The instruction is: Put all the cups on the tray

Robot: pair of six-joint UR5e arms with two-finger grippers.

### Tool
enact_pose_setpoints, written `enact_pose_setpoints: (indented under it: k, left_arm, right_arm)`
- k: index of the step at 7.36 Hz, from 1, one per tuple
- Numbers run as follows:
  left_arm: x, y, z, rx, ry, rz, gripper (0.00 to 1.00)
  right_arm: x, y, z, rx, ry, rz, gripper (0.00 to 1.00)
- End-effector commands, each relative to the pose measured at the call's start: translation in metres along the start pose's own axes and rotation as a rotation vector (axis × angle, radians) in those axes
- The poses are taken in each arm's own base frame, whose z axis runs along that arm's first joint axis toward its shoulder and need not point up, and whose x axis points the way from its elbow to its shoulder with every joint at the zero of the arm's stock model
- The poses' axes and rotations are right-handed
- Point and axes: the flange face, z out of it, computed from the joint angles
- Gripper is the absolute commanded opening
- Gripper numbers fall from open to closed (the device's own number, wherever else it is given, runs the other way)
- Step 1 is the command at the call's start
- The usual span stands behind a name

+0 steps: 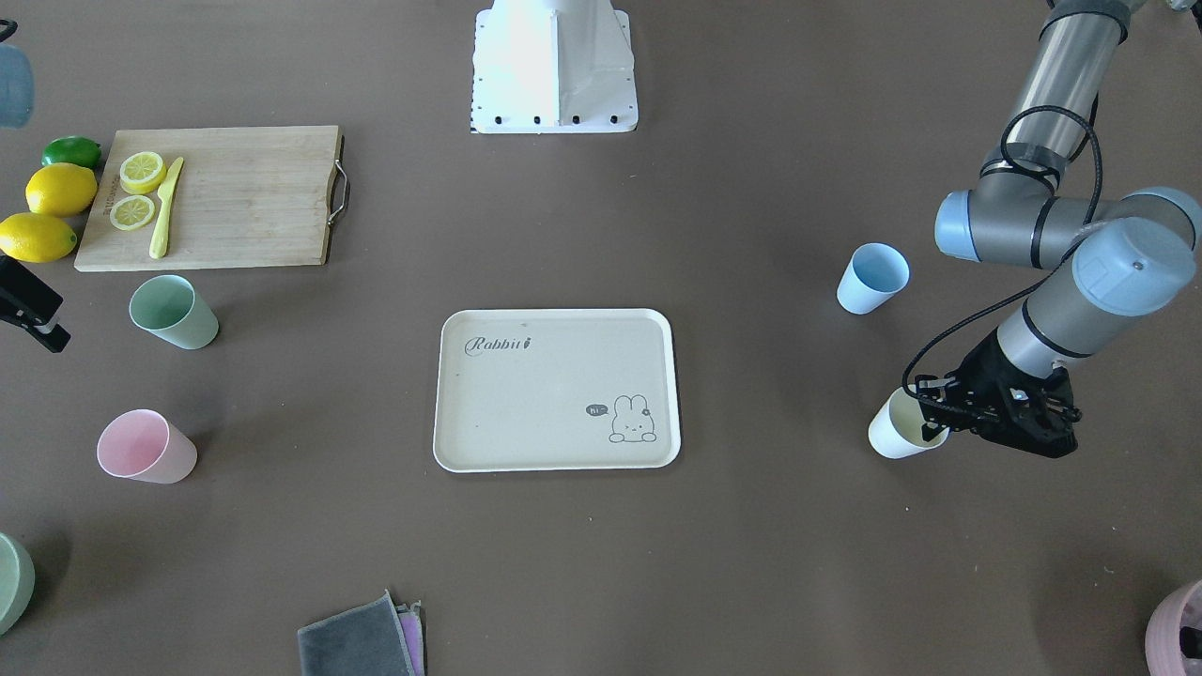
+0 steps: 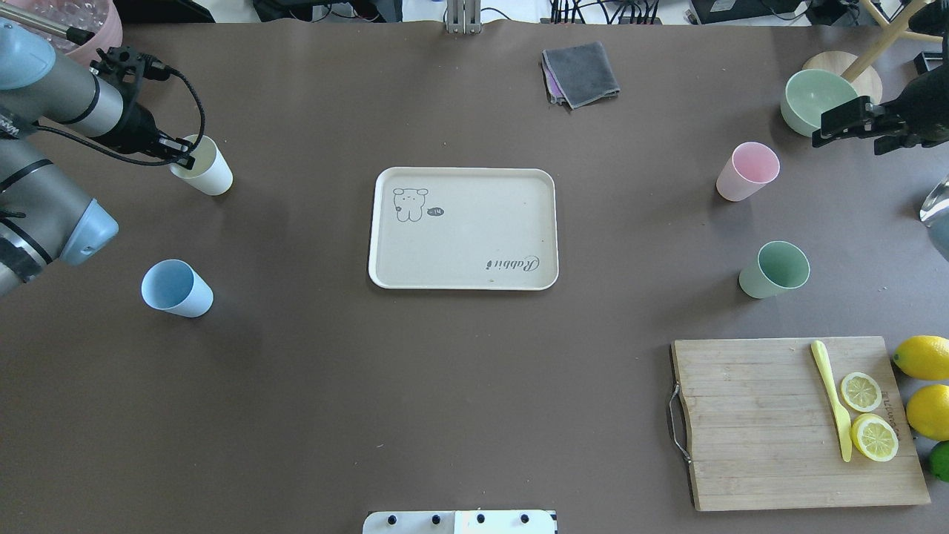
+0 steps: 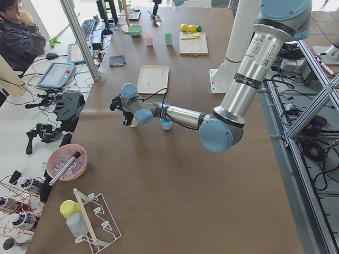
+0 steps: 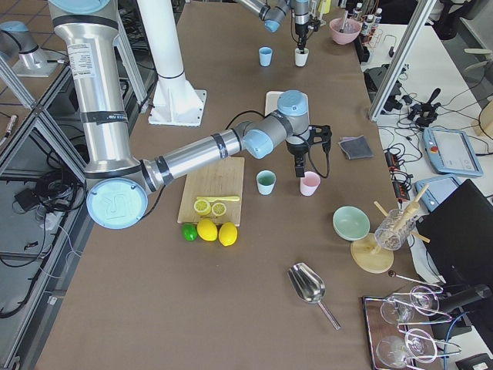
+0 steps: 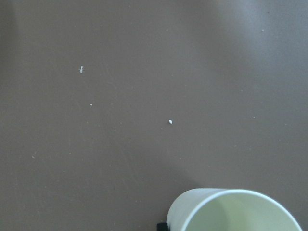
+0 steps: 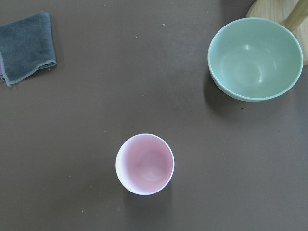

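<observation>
Reaching low to the table's far left side, the left gripper [image 2: 180, 148] sits at the rim of the upright cream-yellow cup [image 2: 211, 176]; whether its fingers clamp the rim I cannot tell. The right gripper [image 2: 830, 124] hangs pointing down above the pink cup [image 6: 145, 163], its jaws wide open. The blue cup [image 2: 176, 288] and green cup [image 2: 775, 269] stand on the table, well apart from the tray [image 2: 463, 280].

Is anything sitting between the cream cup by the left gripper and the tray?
Nothing visible does. The stretch of table from the cream cup to the tray shows no object; the blue cup stands well off that path.
</observation>
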Motion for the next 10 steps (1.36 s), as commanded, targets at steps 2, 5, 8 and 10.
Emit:
enact_pose_setpoints:
  k: [2, 5, 8, 10]
  left_arm:
    - [0.162, -0.014, 0.015, 0.005, 0.114, -0.153, 0.00]
    - [0.285, -0.038, 0.026, 0.017, 0.081, -0.202, 0.00]
    - [0.281, -0.038, 0.042, 0.033, 0.035, -0.204, 0.00]
    - [0.297, -0.028, 0.048, 0.020, 0.046, -0.182, 0.66]
  right_arm:
    - [0.003, 0.002, 0.001, -0.004, 0.004, 0.004, 1.00]
    - [0.003, 0.003, 0.002, -0.007, 0.003, 0.002, 1.00]
    - [0.001, 0.005, 0.005, -0.014, 0.001, -0.003, 1.00]
    - [0.004, 0.008, 0.007, -0.020, 0.004, -0.001, 1.00]
